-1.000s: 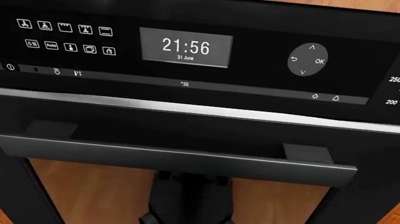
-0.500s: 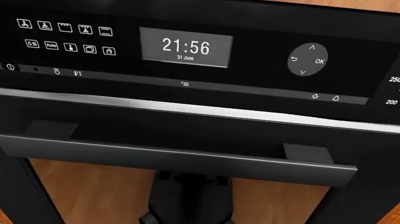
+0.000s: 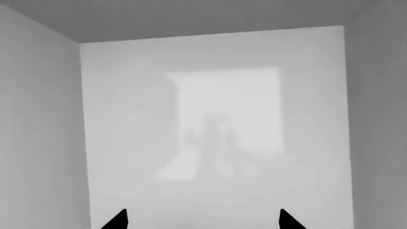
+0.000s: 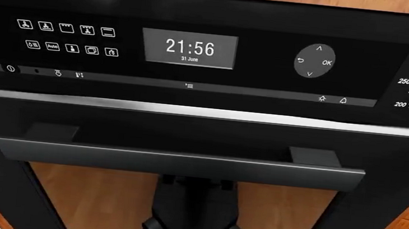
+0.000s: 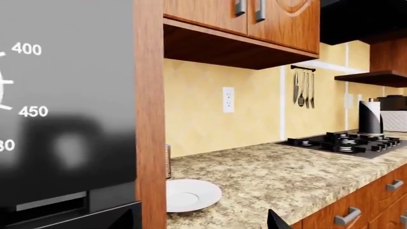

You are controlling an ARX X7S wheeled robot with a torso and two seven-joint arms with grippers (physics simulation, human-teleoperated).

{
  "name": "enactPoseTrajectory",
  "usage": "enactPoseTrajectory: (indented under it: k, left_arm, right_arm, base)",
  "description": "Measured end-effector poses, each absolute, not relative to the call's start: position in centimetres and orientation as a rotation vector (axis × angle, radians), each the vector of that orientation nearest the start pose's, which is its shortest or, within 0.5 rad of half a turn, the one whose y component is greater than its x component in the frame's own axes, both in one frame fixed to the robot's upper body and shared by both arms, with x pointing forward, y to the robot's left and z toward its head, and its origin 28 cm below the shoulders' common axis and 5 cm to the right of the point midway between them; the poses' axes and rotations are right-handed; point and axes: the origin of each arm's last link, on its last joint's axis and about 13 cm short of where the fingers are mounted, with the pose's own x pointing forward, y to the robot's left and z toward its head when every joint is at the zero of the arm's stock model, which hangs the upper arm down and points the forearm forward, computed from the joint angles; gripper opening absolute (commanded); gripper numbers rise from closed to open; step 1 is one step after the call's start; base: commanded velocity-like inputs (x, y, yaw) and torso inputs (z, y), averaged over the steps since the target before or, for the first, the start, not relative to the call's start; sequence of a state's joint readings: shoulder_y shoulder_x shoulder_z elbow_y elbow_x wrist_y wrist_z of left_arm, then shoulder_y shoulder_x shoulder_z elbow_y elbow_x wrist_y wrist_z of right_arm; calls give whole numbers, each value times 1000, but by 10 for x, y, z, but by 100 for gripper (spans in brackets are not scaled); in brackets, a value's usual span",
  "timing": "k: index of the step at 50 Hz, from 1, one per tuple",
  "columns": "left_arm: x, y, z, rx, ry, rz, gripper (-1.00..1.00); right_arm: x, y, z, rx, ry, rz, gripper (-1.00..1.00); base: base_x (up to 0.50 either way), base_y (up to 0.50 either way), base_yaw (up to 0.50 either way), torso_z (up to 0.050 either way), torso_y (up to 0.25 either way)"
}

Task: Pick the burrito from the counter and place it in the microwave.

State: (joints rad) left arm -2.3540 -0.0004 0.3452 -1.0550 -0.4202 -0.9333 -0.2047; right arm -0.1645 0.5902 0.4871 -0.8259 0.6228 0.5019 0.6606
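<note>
Inside a pale grey cavity, the left gripper [image 3: 202,220] stays spread. Nothing has shifted; the right gripper's state cannot be told.

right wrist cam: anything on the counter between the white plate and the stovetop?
No. In the right wrist view, the counter is bare granite between the white plate and the black stovetop. No burrito shows in any view.
</note>
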Motion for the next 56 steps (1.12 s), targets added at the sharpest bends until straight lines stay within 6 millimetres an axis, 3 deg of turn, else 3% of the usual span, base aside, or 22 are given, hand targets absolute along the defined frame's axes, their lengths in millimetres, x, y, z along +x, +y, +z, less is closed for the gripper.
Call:
enactPoseTrajectory:
  k: [8,16,30,56]
  left_arm:
    - [266,183,584,41,-358,28,100]
    - [231,190,588,-3,-395,-11,100]
    - [176,204,576,-34,-460,-44,100]
    - [125,207,540,44,-562,-95,100]
  right_arm:
    - [152,-211,178,-78,-308,-596,100]
    - [153,-209,178,-71,-306,-588,100]
    - [154,-206,182,-70,-312,-577,100]
    - [153,-202,185,-75,-324,-571,100]
  base:
    - [0,0,0,0,0]
    - [0,0,0,0,0]
    - [0,0,0,0,0]
    - [0,0,0,0,0]
